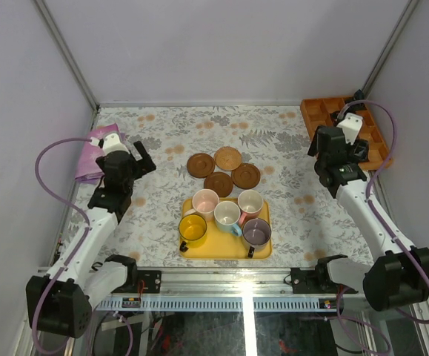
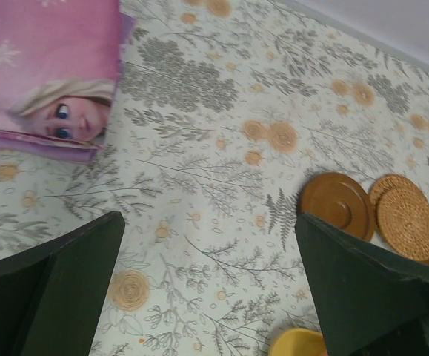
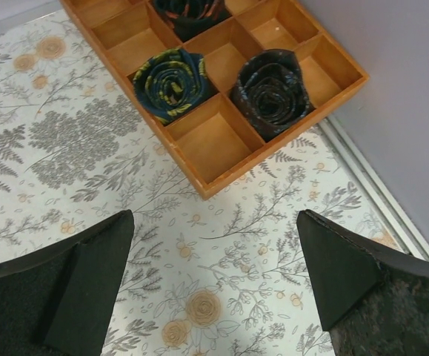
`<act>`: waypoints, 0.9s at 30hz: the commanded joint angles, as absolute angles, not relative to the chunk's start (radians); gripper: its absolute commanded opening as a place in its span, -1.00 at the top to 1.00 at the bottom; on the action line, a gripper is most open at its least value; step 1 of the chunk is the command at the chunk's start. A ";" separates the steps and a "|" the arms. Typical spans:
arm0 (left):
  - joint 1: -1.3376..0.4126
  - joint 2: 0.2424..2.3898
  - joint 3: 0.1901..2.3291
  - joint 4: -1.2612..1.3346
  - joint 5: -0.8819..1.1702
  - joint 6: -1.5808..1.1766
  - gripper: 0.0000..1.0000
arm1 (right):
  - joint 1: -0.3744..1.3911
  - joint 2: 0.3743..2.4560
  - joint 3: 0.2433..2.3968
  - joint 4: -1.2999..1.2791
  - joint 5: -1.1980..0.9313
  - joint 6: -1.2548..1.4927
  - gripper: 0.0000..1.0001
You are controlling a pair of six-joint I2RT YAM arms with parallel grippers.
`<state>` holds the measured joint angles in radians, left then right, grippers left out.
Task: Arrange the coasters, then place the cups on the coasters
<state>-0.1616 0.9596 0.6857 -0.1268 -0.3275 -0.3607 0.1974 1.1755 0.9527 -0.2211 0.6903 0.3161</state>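
Thin round brown wooden coasters (image 1: pixel 221 172) cluster mid-frame, just above the yellow tray (image 1: pixel 229 249) of small handled cups (image 1: pixel 227 213) — right of the left gripper (image 1: pixel 138 154), the nearer one — and both it and the right gripper (image 3: pixel 214 216) at upper right gape open, empty.

coasters (image 1: pixel 218 183): 4 seen, perhaps 1 more stacked | cups (image 1: pixel 227 213): 5 | yellow tray (image 1: pixel 225 253): 1 | divided box (image 1: pixel 324 111): 1
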 commanded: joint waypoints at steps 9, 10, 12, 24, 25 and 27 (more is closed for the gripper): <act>-0.161 1.132 0.740 0.073 -0.113 -0.370 -1.00 | 0.203 1.266 1.058 -0.210 0.467 0.376 -0.99; -0.163 1.153 0.747 0.078 -0.107 -0.369 -1.00 | 0.203 1.283 1.071 -0.209 0.435 0.376 -0.99; -0.168 1.193 0.761 0.091 -0.090 -0.367 -1.00 | 0.204 1.316 1.098 -0.204 0.391 0.377 -0.98; -0.259 1.502 0.943 0.132 0.007 -0.302 -1.00 | 0.207 1.507 1.237 -0.201 0.183 0.382 0.06; -0.269 1.525 0.964 0.131 0.021 -0.296 -1.00 | 0.207 1.518 1.246 -0.204 0.167 0.384 0.24; -0.285 1.563 0.999 0.132 0.041 -0.293 -1.00 | 0.211 1.539 1.255 -0.203 0.130 0.385 0.84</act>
